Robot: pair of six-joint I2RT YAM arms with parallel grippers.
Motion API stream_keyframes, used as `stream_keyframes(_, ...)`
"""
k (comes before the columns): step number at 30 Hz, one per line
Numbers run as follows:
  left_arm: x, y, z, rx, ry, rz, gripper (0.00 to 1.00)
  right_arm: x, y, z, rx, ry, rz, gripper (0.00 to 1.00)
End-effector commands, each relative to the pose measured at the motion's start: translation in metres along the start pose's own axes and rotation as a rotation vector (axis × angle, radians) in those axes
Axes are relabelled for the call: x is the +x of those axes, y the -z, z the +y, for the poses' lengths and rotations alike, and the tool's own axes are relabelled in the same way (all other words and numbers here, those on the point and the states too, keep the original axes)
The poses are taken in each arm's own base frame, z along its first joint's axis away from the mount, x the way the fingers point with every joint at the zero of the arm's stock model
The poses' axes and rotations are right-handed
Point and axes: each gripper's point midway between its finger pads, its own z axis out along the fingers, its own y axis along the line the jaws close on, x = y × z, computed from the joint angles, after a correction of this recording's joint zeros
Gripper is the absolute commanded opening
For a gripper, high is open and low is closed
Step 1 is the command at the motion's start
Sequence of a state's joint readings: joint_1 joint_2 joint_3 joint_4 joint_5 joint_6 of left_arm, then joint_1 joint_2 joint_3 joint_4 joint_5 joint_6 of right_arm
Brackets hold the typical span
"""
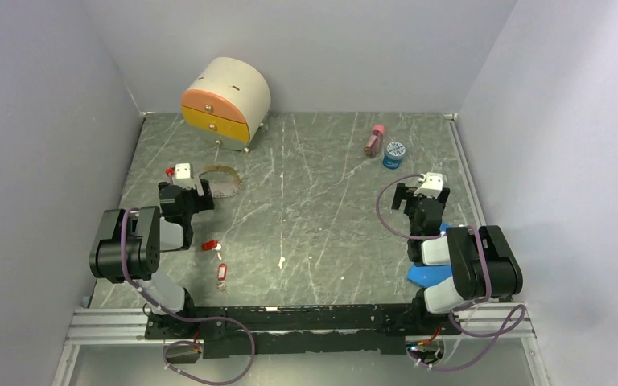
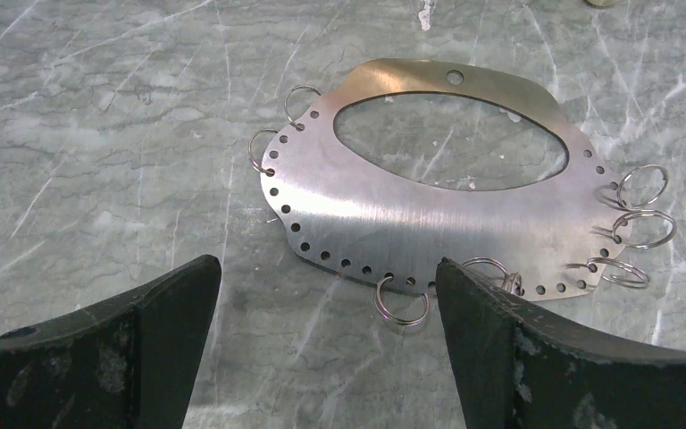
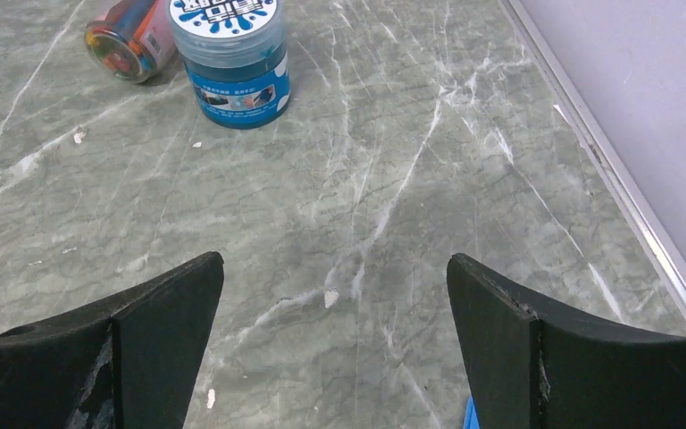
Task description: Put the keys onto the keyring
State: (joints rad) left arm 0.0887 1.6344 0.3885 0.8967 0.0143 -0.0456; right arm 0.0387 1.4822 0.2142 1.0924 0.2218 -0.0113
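The keyring is a flat brushed-metal plate with an oval cutout, edge holes and several small split rings, lying flat on the table; it also shows in the top view. My left gripper is open and empty just in front of its near edge, with one split ring between the fingers; in the top view the left gripper sits left of the plate. Two keys with red tags lie nearer the arm bases. A small red piece lies by the left wrist. My right gripper is open and empty over bare table.
A cream and orange drawer box stands at the back left. A pink bottle lies next to a blue-lidded jar at the back right. A blue object lies under the right arm. Walls enclose three sides.
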Motion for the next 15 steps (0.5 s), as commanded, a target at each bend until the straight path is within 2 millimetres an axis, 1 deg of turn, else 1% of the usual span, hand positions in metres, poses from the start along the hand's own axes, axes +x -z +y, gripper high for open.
stream_keyframes(1, -0.0159, -0.0056, -0.0011, 0.012, -0.006, -0.043, 0.95, -0.022, -0.0073, 0.0028, -0.011, -0.025, -0.067, 0.99)
stream_keyframes(15, -0.0158, -0.0054, -0.0008, 0.011, -0.005, -0.042, 0.95, -0.0215, -0.0083, 0.0034, -0.016, -0.024, -0.062, 0.99)
